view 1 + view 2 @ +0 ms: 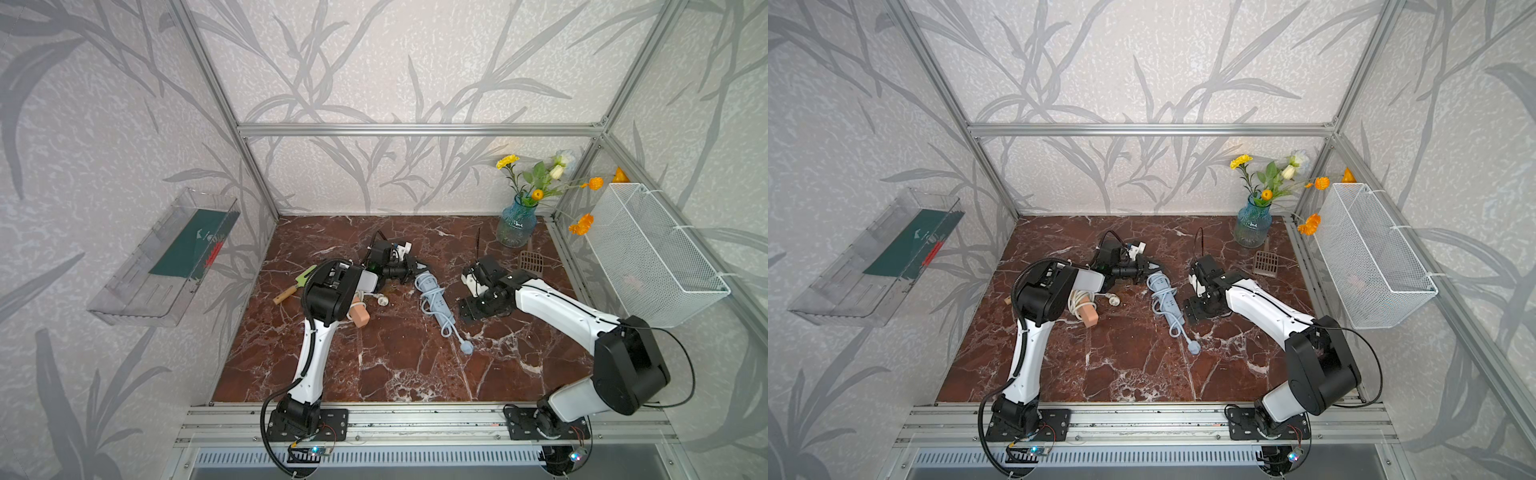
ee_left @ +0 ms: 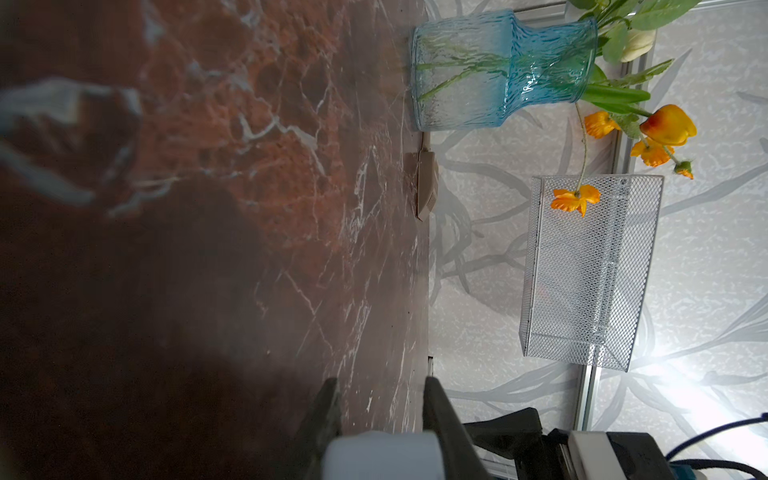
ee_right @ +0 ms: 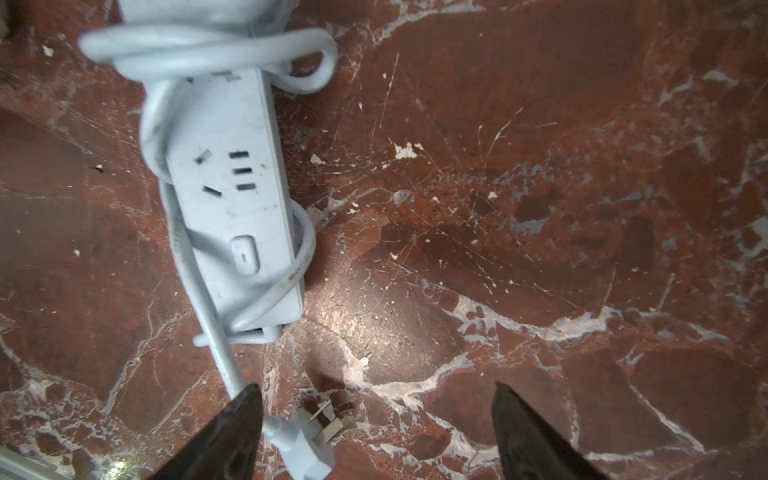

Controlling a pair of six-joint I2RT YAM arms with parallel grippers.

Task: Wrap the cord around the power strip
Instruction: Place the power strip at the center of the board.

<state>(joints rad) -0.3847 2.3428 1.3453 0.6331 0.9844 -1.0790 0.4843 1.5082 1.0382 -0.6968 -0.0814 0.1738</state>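
The strip lies about in the middle of the table, between the two arms, with its long side running from far to near. The cord goes around it in several loose loops. The last piece runs off the near end to the plug, which lies free on the table. I judge the wrapping is almost done and only this short tail is left.

The strip looks like light, hard plastic with smooth sides, so it can slide or turn on the marble when the cord is pulled. The cord seems rubbery and a little stiff. The loops do not sit tight and will probably want to spring open. A good place to take hold is the cord just behind the plug, where it is thick. The strip is better held across its narrow sides at one end.

The left gripper is at the far end, turned on its side, and closed on something white that appears to be the strip's end. The right gripper hangs over the near end with its jaws wide apart and holds nothing. The plug lies just beside one finger.

At the far right stand a vase and a basket.
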